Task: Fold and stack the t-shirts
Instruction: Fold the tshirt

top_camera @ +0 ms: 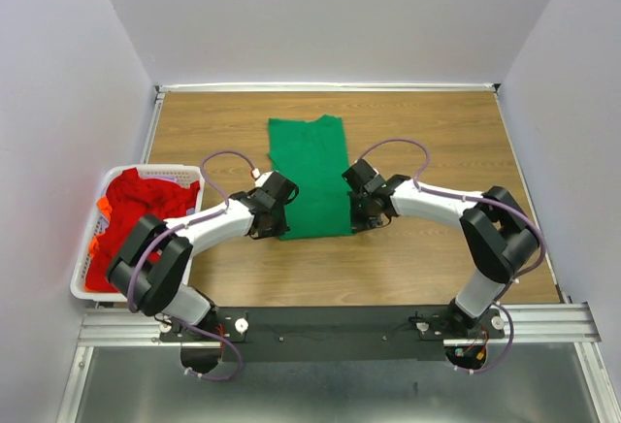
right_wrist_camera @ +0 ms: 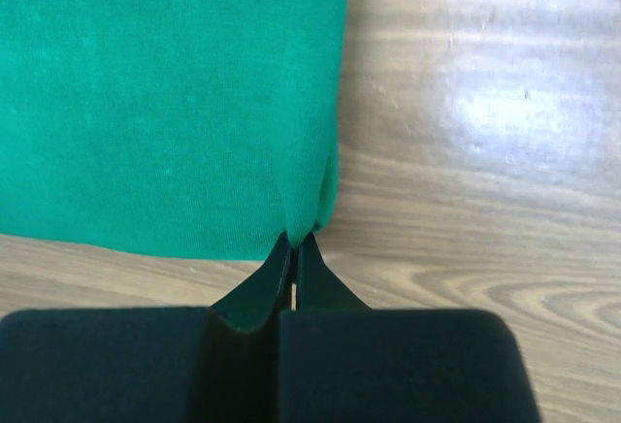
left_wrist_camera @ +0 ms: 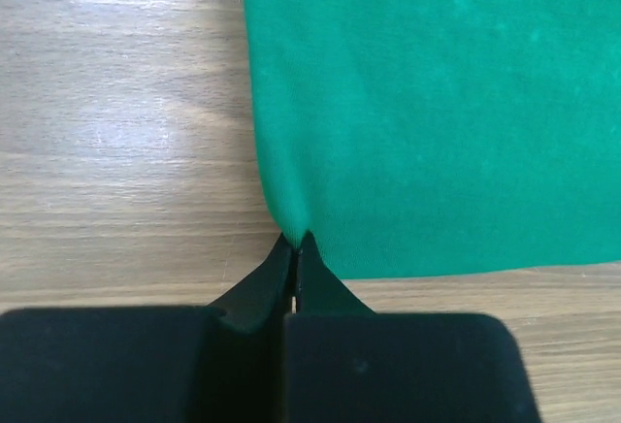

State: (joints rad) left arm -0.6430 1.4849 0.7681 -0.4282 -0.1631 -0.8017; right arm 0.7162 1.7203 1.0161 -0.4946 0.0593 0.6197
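Note:
A green t-shirt (top_camera: 310, 176) lies flat as a long folded strip in the middle of the wooden table. My left gripper (top_camera: 276, 221) pinches its near left corner; in the left wrist view the gripper (left_wrist_camera: 295, 241) is shut on the green cloth (left_wrist_camera: 437, 103). At the near right corner my right gripper (top_camera: 355, 215) does the same, and the right wrist view shows the gripper (right_wrist_camera: 296, 241) shut on a small fold of green cloth (right_wrist_camera: 165, 93). Red and orange t-shirts (top_camera: 131, 214) fill the basket at the left.
The white slatted basket (top_camera: 182, 170) stands at the table's left edge, beside my left arm. Grey walls close in the table on three sides. Bare wood (top_camera: 437, 142) lies to the right of the green shirt and behind it.

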